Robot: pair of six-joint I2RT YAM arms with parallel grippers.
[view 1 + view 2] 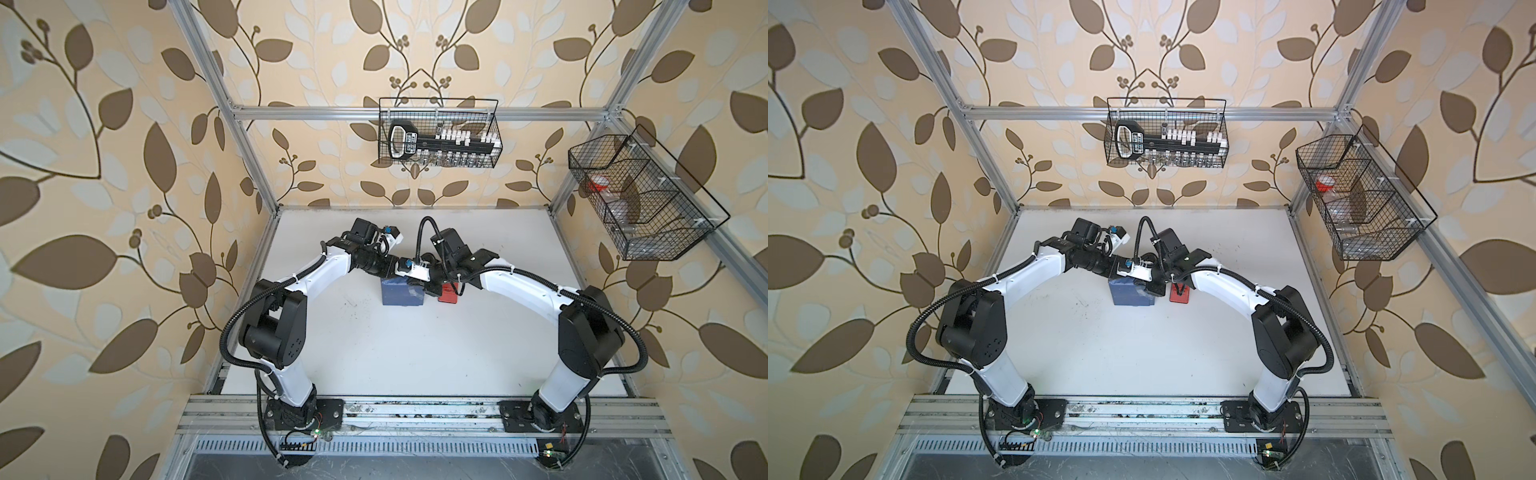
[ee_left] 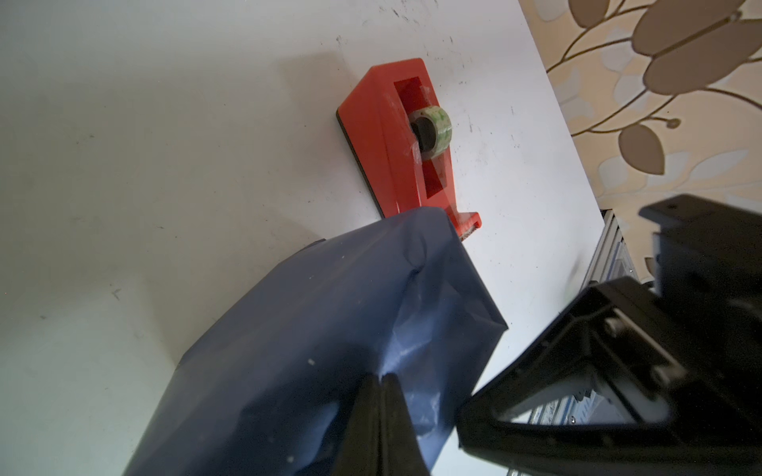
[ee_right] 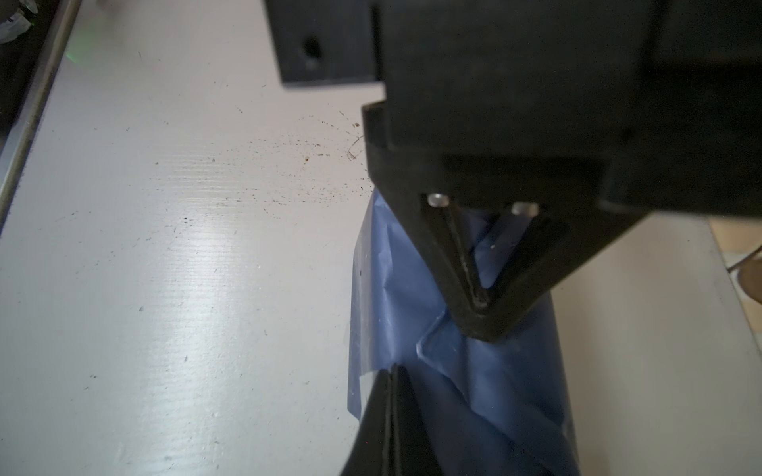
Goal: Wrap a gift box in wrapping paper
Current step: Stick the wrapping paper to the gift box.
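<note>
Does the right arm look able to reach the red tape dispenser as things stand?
Likely yes: the tape dispenser stands uncovered beside the wrapped gift box, close to the right gripper, whose jaws are shut.

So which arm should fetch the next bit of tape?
Probably the right: the red tape dispenser sits beside the wrapped gift box on that arm's side, while the left gripper rests on the wrapping paper.

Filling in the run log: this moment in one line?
wrapping paper: covers gift box | left gripper: jaws shut, at paper fold | right gripper: jaws shut, at paper edge | tape dispenser: beside parcel
</note>
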